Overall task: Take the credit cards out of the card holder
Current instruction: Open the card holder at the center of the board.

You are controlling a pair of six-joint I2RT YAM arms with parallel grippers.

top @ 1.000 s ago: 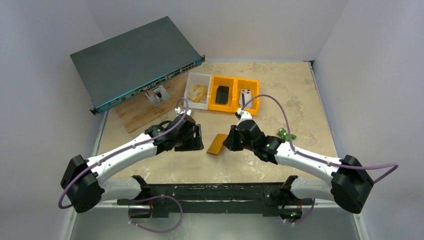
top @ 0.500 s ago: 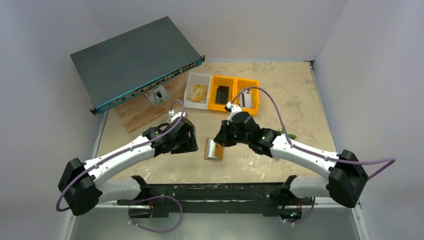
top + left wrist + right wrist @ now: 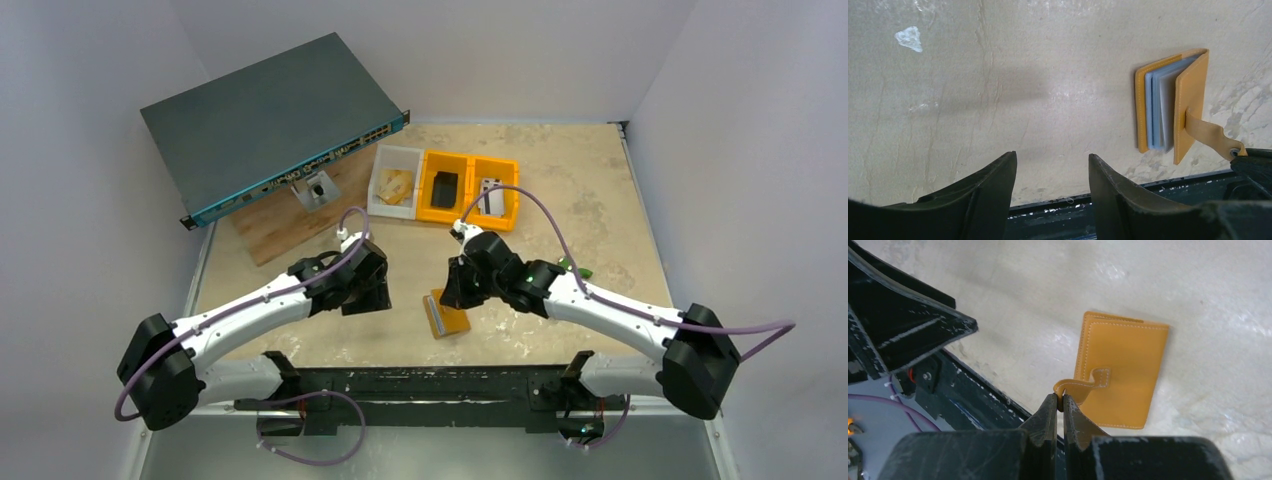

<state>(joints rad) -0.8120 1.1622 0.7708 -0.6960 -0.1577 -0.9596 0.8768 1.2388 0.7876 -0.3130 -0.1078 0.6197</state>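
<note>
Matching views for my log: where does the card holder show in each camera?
Top external: card holder at centre, on the table just below the right end effector.
Left wrist: card holder right of centre, ajar.
Right wrist: card holder at centre, its tab pinched by the right end effector.
Shared landmark: the black rail at the near table edge.

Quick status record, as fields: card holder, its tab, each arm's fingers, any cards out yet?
card holder: lying on the table, partly open, pale blue-grey leaves showing
snap tab: pinched between the right fingers, front cover raised
left fingers: open, empty, apart from the holder
cards out: none visible on the table
</note>
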